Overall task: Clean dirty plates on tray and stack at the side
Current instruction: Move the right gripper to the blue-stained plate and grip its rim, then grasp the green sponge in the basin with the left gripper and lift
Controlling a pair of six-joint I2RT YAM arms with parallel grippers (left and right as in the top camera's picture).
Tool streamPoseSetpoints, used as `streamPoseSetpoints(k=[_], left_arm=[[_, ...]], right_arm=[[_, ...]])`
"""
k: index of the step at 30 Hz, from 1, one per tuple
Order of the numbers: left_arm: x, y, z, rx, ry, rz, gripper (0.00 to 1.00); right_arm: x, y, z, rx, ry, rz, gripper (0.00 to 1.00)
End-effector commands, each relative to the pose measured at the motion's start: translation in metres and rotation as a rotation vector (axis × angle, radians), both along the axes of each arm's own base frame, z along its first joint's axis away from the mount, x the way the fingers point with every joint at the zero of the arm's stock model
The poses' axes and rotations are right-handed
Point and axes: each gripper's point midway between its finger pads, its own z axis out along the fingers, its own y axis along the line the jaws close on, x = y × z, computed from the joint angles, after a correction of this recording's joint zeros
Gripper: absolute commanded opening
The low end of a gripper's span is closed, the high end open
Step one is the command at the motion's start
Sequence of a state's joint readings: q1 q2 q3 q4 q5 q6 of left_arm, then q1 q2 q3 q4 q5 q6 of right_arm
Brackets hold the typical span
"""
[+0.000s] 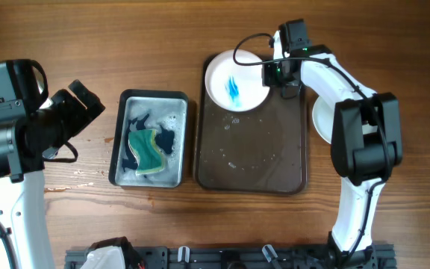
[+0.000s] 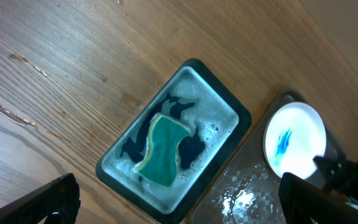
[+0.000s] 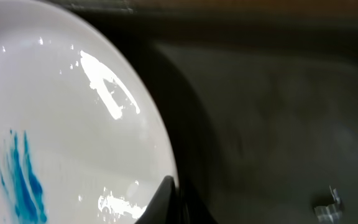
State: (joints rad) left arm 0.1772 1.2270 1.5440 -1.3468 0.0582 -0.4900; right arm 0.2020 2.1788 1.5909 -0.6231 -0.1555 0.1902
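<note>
Roughly a third done, I judge: a side plate sits off the tray's right edge. My right gripper pinches the smeared plate in the tray's far-left corner, still dirty; my left gripper hangs wide open.

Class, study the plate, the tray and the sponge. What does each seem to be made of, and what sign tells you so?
Plate: glazed ceramic or hard plastic, glossy white, judging by its sharp highlights. Tray: probably plastic, smooth and dark brown, with moulded rounded corners and a wet sheen. Sponge: soft foam, matte green with a yellow edge.
</note>
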Motion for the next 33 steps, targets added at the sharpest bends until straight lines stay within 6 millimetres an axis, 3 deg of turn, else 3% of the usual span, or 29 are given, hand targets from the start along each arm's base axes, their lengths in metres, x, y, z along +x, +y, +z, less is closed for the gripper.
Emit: streamPoseSetpoints(k=[1, 4, 6, 8, 10, 12, 16, 19, 21, 23, 24, 25, 26, 28, 31, 33], left_arm=[[0.000, 0.000, 0.005, -0.001, -0.017, -0.010, 1.00], [0.000, 0.000, 0.005, -0.001, -0.017, -0.010, 1.00], [0.000, 0.000, 0.005, -0.001, -0.017, -0.010, 1.00], [0.000, 0.000, 0.005, -0.001, -0.017, -0.010, 1.00], [0.000, 0.000, 0.005, -0.001, -0.017, -0.010, 1.00], [0.000, 0.000, 0.005, -0.001, -0.017, -0.010, 1.00], [0.000, 0.000, 0.005, -0.001, -0.017, -0.010, 1.00], [0.000, 0.000, 0.005, -0.001, -0.017, -0.010, 1.00], [0.000, 0.000, 0.005, -0.001, -0.017, -0.010, 1.00], [0.000, 0.000, 0.005, -0.001, -0.017, -0.010, 1.00], [0.000, 0.000, 0.005, -0.001, -0.017, -0.010, 1.00], [0.000, 0.000, 0.005, -0.001, -0.017, -0.010, 1.00], [0.000, 0.000, 0.005, -0.001, -0.017, -0.011, 1.00], [0.001, -0.007, 0.006, -0.035, -0.023, -0.031, 1.00], [0.005, -0.033, 0.007, -0.142, -0.037, -0.130, 1.00], [0.003, -0.048, -0.003, -0.165, 0.013, -0.188, 1.00]], right_arm=[[0.002, -0.014, 0.092, 0.018, -0.148, -0.027, 0.04], [-0.024, -0.019, 0.155, 0.023, -0.209, -0.017, 0.04], [-0.049, -0.024, 0.182, 0.025, -0.208, -0.019, 0.04], [-0.073, -0.028, 0.189, 0.019, -0.157, -0.028, 0.05], [-0.100, -0.032, 0.178, 0.009, -0.041, -0.054, 0.04], [-0.123, -0.030, 0.151, 0.028, 0.083, -0.089, 0.04], [-0.156, -0.024, 0.072, 0.082, 0.233, -0.197, 0.04], [-0.165, -0.021, 0.029, 0.132, 0.243, -0.273, 0.04], [-0.166, -0.022, 0.016, 0.153, 0.235, -0.327, 0.04], [-0.162, -0.023, 0.013, 0.155, 0.208, -0.329, 0.09], [-0.159, -0.022, 0.014, 0.151, 0.188, -0.294, 0.31], [-0.157, -0.022, 0.018, 0.141, 0.169, -0.252, 0.43], [-0.155, -0.024, 0.022, 0.113, 0.152, -0.211, 0.47], [-0.152, -0.033, 0.034, 0.056, 0.142, -0.196, 0.47], [-0.147, -0.037, 0.072, 0.019, 0.088, -0.100, 0.45], [-0.146, -0.036, 0.099, 0.013, 0.023, -0.041, 0.44]])
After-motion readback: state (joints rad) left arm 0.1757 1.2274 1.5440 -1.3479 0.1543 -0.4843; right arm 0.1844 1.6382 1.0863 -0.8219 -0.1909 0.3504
